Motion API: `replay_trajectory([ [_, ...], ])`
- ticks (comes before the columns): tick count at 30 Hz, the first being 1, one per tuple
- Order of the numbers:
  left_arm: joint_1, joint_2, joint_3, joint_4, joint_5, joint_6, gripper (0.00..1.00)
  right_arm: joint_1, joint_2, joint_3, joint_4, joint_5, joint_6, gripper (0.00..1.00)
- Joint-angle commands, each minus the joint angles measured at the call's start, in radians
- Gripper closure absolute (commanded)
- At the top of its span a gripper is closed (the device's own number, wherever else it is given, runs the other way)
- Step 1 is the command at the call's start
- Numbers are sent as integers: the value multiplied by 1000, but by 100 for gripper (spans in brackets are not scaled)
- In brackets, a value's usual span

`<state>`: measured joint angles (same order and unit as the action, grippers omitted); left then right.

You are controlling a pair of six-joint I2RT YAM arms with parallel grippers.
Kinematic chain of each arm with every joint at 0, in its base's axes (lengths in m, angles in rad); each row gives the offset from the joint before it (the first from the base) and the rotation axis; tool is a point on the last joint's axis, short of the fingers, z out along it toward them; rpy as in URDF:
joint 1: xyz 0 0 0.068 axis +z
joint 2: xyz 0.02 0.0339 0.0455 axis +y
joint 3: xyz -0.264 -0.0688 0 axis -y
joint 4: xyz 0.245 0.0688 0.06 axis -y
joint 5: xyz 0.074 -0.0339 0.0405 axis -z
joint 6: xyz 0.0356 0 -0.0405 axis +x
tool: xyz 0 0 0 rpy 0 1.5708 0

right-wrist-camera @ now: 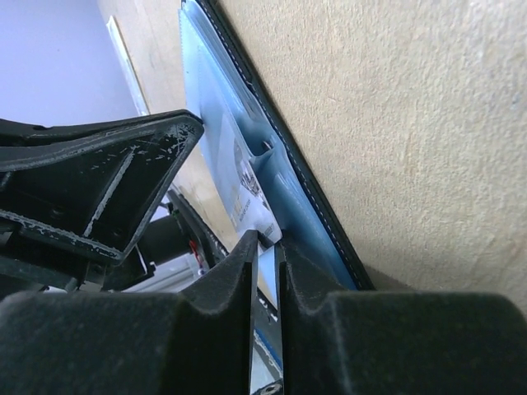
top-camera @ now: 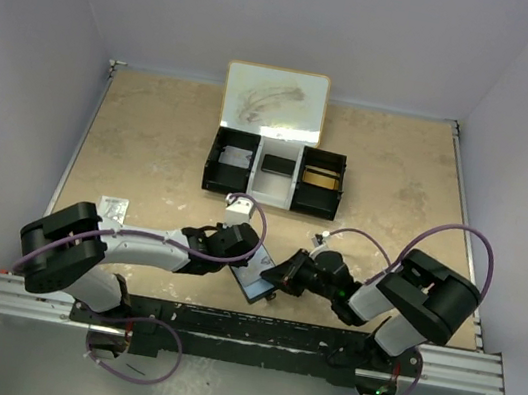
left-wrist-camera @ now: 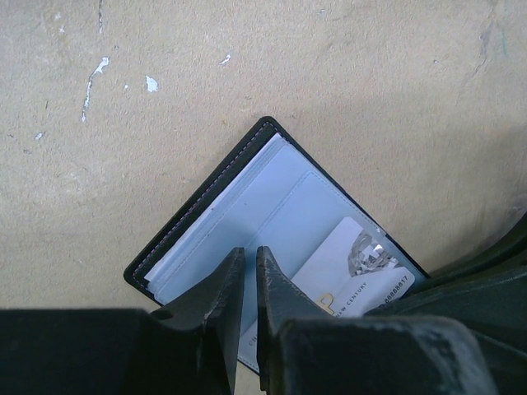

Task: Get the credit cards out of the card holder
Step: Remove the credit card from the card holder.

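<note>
Drawing the credit card (left-wrist-camera: 342, 267) from the open card holder (left-wrist-camera: 247, 206), by the near edge of the table (top-camera: 149, 158), the right gripper (right-wrist-camera: 268, 247) pinches the card's edge while the left gripper (left-wrist-camera: 249, 257), jaws nearly shut and empty, seems to pin the lining; next should come a straight outward pull.

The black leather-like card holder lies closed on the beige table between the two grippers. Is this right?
No: the small black leather-like card holder lies open, grey-blue inside up, as the left wrist view shows. It is on the beige table, between left gripper and right gripper.
</note>
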<state>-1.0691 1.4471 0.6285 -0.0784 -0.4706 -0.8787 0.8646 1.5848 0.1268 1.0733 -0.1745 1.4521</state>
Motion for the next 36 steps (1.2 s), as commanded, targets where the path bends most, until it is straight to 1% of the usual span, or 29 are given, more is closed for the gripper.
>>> replay_trajectory([
  [1,5,7,-14,-75,30,27,91,2,11,32,-16,63,16,82],
  [6,3,-9,-13,-80,44,30,92,4,22,71,-11,95,47,79],
  [10,3,-23,-13,-93,36,21,92,8,38,78,34,99,76,78],
  [19,4,-36,-13,-105,24,3,92,44,58,115,28,112,82,76],
  [21,4,-37,-12,-108,23,1,92,45,68,117,27,109,77,77],
  [24,3,-40,-10,-115,21,-2,92,45,82,97,52,101,74,82],
  [29,3,-48,-12,-123,7,-4,92,45,76,40,110,90,87,95],
  [32,3,-48,-12,-124,-2,-8,92,45,37,25,73,92,83,99],
  [36,3,-44,-11,-120,-7,-8,92,45,-34,18,-44,95,71,100],
])
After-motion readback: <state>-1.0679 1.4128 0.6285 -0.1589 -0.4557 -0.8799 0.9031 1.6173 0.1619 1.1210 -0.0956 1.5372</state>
